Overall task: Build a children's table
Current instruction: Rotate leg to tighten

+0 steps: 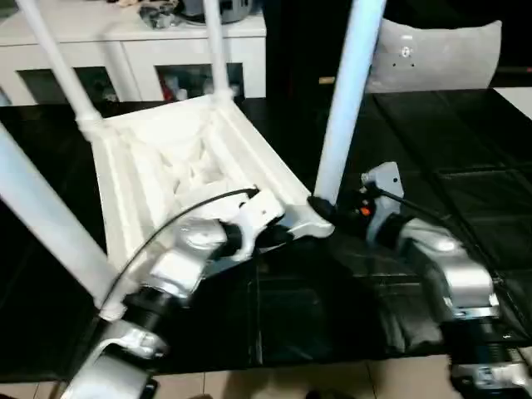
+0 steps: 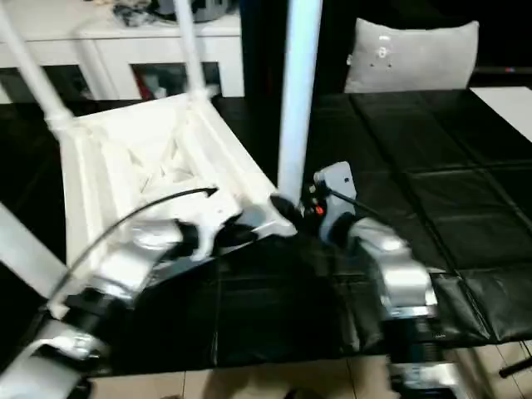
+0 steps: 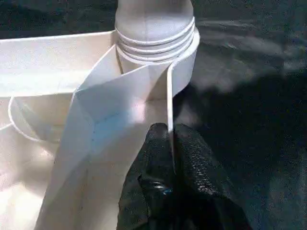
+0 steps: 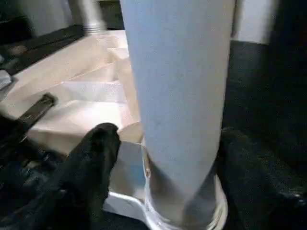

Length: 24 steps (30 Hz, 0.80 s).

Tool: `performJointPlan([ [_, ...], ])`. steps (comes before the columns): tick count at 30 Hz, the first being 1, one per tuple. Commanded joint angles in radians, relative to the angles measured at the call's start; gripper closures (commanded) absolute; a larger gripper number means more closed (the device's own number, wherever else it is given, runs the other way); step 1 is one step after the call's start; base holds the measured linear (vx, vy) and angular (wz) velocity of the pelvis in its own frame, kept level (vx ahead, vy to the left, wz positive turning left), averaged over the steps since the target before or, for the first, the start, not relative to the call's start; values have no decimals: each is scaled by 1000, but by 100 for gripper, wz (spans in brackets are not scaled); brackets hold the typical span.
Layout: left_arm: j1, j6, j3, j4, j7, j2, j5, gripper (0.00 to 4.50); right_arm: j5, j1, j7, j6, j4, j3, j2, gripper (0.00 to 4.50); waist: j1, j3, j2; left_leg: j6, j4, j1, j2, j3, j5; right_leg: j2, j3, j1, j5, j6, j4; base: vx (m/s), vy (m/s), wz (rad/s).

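The children's table (image 1: 183, 158) lies upside down on the black work table, its ribbed underside facing up and its white legs standing in the corner sockets. My left gripper (image 3: 170, 139) is shut on the thin rim wall (image 3: 169, 96) just beside the near-right corner socket (image 3: 156, 43). The leg (image 1: 345, 100) in that socket rises straight up. My right gripper (image 4: 168, 153) straddles the foot of this leg, jaws open; one finger (image 4: 98, 153) stands off the leg with a gap showing. In the head views the right gripper (image 1: 324, 208) sits at the corner, from the right.
The near-left leg (image 1: 50, 224) slants across the left foreground beside my left forearm. A white cabinet (image 1: 133, 41) stands behind the black table cover (image 1: 432, 150), and a grey cushion (image 1: 440, 54) is at the back right. The work table's front edge (image 1: 332, 359) runs just below my arms.
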Motion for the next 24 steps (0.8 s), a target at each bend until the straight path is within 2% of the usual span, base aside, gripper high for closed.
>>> performJointPlan([
  [1,-7,-74,7,-60,-68,10,-59,450,-22,-4,76,-43,19,27,-52,59,7,-69,-14,92,-60,2,23,-3,-157,-52,45,72,-357,-135,-75,0,0,0],
  [2,-3,-87,2,-60,-99,23,-66,450,-24,-7,99,-57,33,28,-71,56,9,-69,-12,90,-59,5,25,-1,-153,-51,48,68,-346,-141,-74,0,0,0],
  [3,2,-105,-3,-56,-141,42,-74,450,-10,-11,148,-69,45,26,-98,52,9,-69,-18,91,-60,5,25,-1,-154,-53,48,67,-348,-143,-76,0,0,0],
  [5,6,-142,-14,-46,-199,67,-80,450,17,-13,229,-87,47,27,-130,52,13,-71,-16,98,-59,3,26,-2,-155,-54,49,71,-323,-157,-69,0,0,0],
  [7,8,-166,-23,-38,-231,83,-79,450,34,-7,295,-95,35,38,-153,52,17,-70,-15,106,-58,5,27,-1,-162,-52,49,68,-311,-164,-67,0,0,0],
  [9,9,-223,-43,-17,-312,118,-80,450,58,2,423,-121,22,66,-201,52,27,-71,-20,112,-57,6,28,0,-155,-54,49,69,-312,-167,-66,0,0,0],
  [13,-1,-287,-74,8,-424,160,-81,450,70,0,564,-157,53,117,-247,52,48,-73,-18,117,-57,7,36,2,-130,-55,52,66,-278,-179,-56,0,0,0],
  [15,-3,-296,-78,11,-442,166,-83,450,68,-1,580,-160,60,124,-250,52,56,-73,-20,112,-59,8,37,2,-133,-56,53,65,-279,-184,-55,0,0,0],
  [17,-8,-316,-94,15,-483,180,-80,450,65,-12,622,-158,86,141,-256,86,63,-71,-21,100,-60,10,38,3,-144,-57,54,64,-288,-190,-55,0,0,0],
  [21,-24,-355,-111,36,-512,193,-67,450,58,-33,664,-168,122,167,-257,102,69,-71,-23,91,-60,8,37,2,-149,-58,54,65,-299,-183,-55,0,0,0],
  [24,-32,-369,-111,47,-521,194,-64,450,45,-43,682,-189,142,185,-260,136,68,-70,-25,81,-60,6,34,2,-155,-59,52,68,-340,-161,-60,0,0,0],
])
